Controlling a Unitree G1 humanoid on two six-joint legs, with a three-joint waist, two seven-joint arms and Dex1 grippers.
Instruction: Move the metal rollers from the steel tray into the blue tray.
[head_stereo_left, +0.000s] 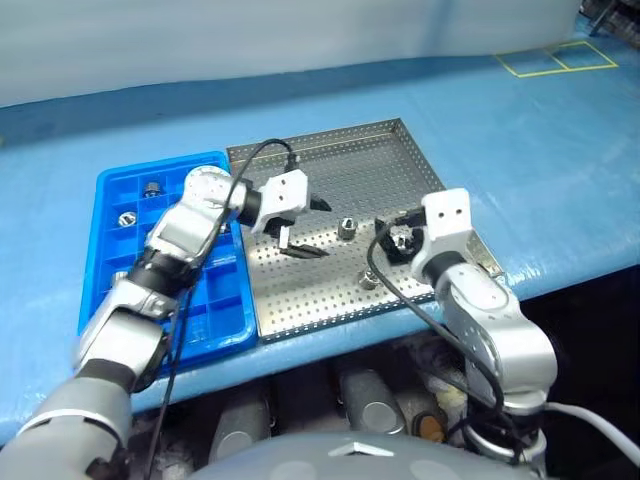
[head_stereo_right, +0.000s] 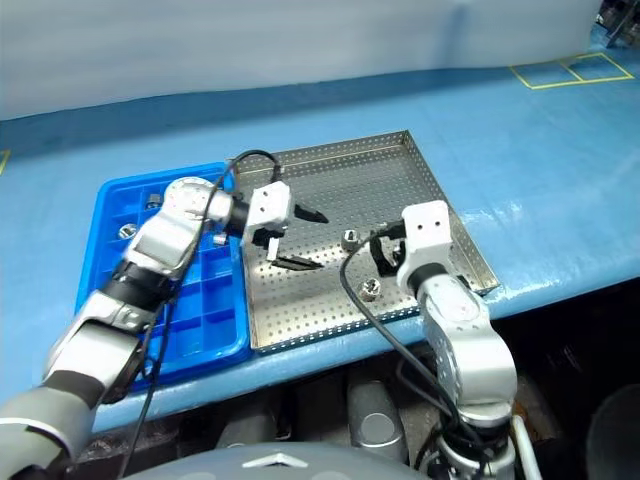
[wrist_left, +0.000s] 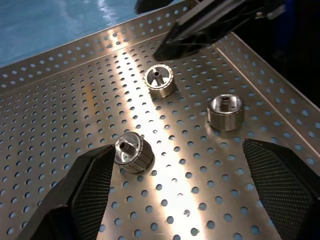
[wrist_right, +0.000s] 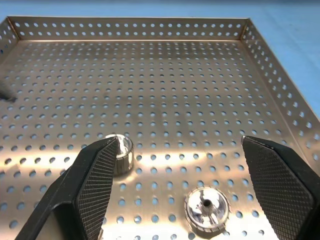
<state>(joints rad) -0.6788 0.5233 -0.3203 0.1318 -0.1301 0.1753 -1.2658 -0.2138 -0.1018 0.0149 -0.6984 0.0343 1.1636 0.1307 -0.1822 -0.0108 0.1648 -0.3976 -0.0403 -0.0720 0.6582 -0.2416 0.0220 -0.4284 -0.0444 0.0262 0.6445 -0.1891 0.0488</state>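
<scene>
Partly hiding behind the right hand's finger (wrist_right: 95, 185): one metal roller (wrist_right: 122, 152); blocking blue tray (head_stereo_left: 110, 200) compartments: the left arm; contents there (head_stereo_left: 152, 188) looking too small to identify.

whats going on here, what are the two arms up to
A two-armed robot is clearing metal rollers off the steel tray into the blue tray. Both the left end effector and right end effector hover open over the steel tray, holding nothing. Three rollers are still there; a few already sit in blue compartments.
</scene>
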